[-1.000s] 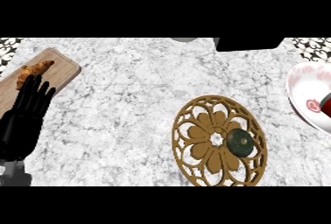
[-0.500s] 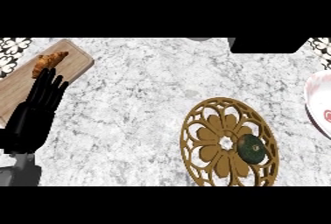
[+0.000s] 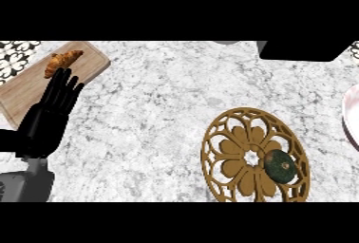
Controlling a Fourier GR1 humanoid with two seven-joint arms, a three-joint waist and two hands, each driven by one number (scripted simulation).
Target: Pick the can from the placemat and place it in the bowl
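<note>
On the mat (image 3: 238,142), right of centre, a dark green squash sits untouched.
Left hand (image 3: 49,116) rests open by the board (image 3: 28,92); right hand's out of view. Bowl (image 3: 351,116) peeks in at the right edge, the can already over there, so best to open up and release it into the bowl.

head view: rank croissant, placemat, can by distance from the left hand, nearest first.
From the left hand, open at the view's left:
1. croissant, just above its fingertips, on the wooden board.
2. placemat, lower right of centre.
3. can, out of view over at the bowl on the right, farthest.
</note>
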